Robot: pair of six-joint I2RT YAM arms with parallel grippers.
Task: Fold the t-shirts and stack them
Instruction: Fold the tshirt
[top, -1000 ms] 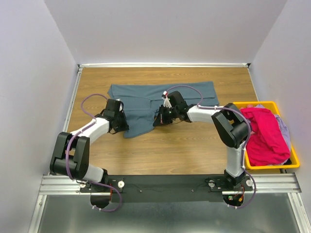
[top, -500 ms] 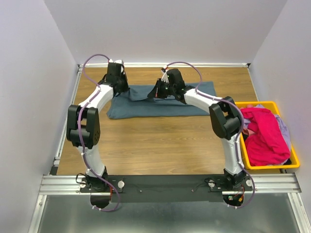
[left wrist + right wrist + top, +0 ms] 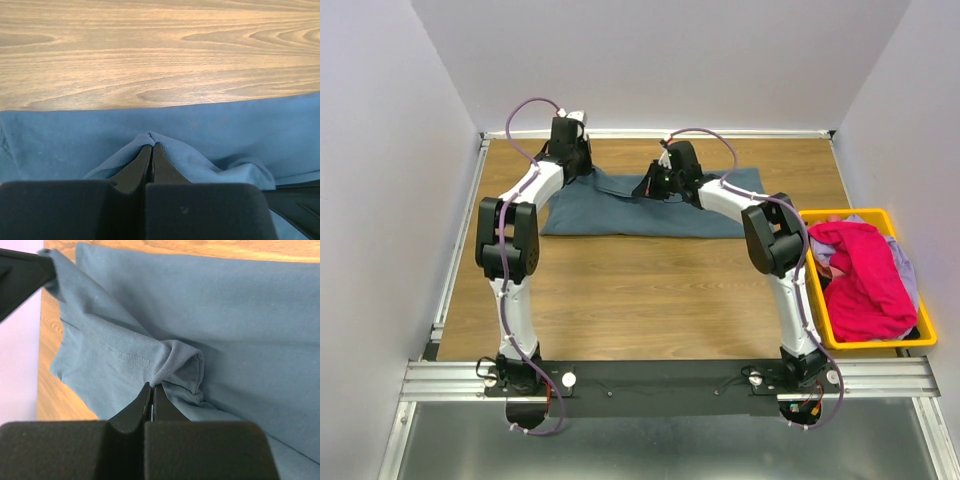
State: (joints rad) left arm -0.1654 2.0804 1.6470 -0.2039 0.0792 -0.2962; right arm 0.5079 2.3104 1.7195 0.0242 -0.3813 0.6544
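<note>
A slate blue-grey t-shirt [image 3: 650, 210] lies folded in a long band across the far part of the table. My left gripper [image 3: 582, 168] is shut on a pinch of its cloth [image 3: 150, 137] at the far left corner. Near the shirt's far middle, my right gripper [image 3: 655, 185] is shut on a bunched fold [image 3: 172, 360] beside a stitched hem. A magenta-pink t-shirt [image 3: 865, 275] fills the yellow bin, with pale grey-blue cloth [image 3: 905, 270] under it.
The yellow plastic bin [image 3: 880, 342] stands at the table's right edge. Bare wooden table [image 3: 640, 300] lies between the shirt and the arm bases. White walls close in the back and both sides.
Both grippers have carried the shirt's near edge from the middle of the table to its far side, folding it over into a band. The left arm now stretches far out, bent at the elbow.
</note>
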